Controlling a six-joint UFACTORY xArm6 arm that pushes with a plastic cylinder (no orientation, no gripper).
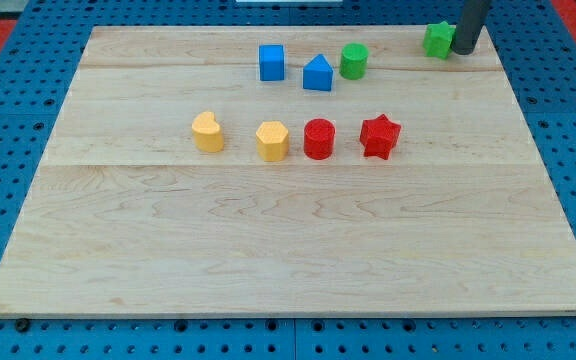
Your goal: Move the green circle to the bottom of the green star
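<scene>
Two green blocks matter: the green circle [354, 60] is seen well left of my tip [464, 50], which rests bare against the green star [438, 39].

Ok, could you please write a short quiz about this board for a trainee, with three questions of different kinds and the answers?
1. True or false: my tip is right beside the green star-shaped block, on the side towards the view's right.
2. Which block is nearest to the green round block? A) the blue cube-shaped block B) the blue house-shaped block C) the yellow heart-shaped block
3. Fill in: in the lower row on the pale wooden board, the block at the end towards the view's right is the red ____.

Key: 1 true; 2 B; 3 star.
</scene>
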